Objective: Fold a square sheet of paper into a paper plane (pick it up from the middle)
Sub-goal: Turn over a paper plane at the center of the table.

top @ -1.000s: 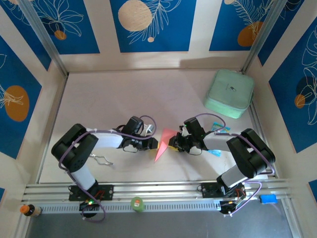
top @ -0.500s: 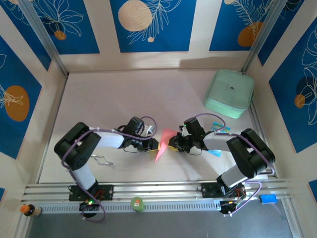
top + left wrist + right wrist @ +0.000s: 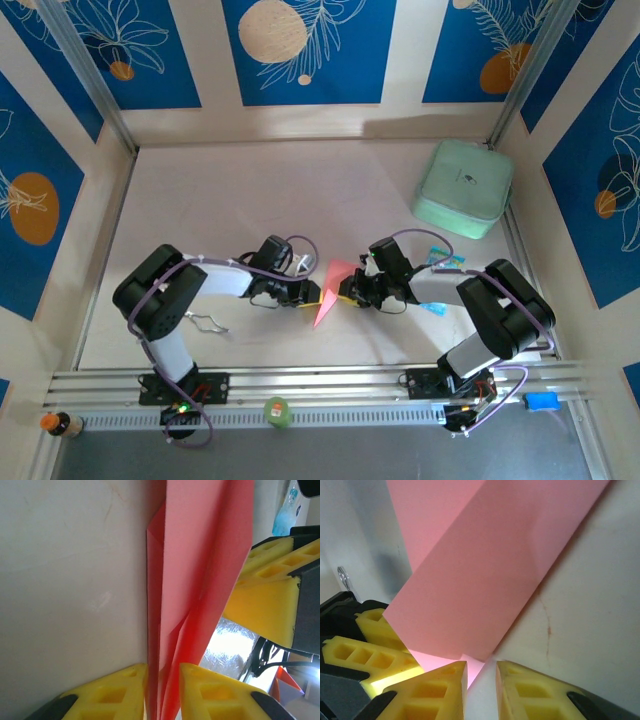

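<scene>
**Fingers.** The yellow foam pads (image 3: 120, 690) of the left gripper (image 3: 163, 685) are part open around the stacked layers of the thin pink-red paper sheet (image 3: 200, 575). The sheet is already folded into a long wedge, and its edges run up from between the pads toward 12 o'clock. The right gripper (image 3: 480, 682) is likewise part open. A lower corner of the sheet passes between its yellow pads (image 3: 535, 695), though the actual line of contact falls below the frame edge.

**Sheet.** In the overhead view the wedge sits between the two grippers, left gripper at its 9 o'clock and right gripper at its 3 o'clock. Its broad end points toward 12 o'clock and its tip toward 7 o'clock. Whether the tip touches the pale table (image 3: 250, 200) cannot be told.

**Surroundings.** The mint-green rounded case (image 3: 463, 188) lies well apart at 2 o'clock of the sheet. A small blue-and-white packet (image 3: 440, 257) lies near the right forearm.

**Step in hand.** Judged from the diagonal layers and the pointed outline, folding is at a middle stage. The nose is formed, but the slim dart with a centre crease is not yet made.

**Next move.** It probably calls for both arms to act together, bringing the two halves over one crease line while keeping the layers aligned. Uneven pull could tear or skew paper this thin.
</scene>
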Motion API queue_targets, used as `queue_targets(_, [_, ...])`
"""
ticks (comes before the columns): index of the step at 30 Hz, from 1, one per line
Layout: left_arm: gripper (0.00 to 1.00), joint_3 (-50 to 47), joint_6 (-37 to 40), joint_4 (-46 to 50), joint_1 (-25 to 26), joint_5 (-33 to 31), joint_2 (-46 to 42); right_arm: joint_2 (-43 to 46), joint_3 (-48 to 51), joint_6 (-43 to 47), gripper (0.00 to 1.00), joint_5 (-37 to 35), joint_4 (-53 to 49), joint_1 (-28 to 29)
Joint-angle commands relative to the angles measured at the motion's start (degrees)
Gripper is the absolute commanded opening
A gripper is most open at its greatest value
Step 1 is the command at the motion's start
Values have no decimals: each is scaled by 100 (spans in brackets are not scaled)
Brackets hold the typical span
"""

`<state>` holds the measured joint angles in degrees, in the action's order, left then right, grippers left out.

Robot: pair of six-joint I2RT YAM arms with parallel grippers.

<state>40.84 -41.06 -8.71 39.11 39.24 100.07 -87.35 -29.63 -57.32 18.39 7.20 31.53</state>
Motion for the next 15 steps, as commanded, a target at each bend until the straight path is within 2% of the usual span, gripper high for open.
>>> queue_targets(1, [23,90,72,134,114,311,257,-45,-43,-51,22,136,37,46])
queue_targets(15, [21,93,-119,-257,200,528,399,-121,-43,-95,21,244,176,82])
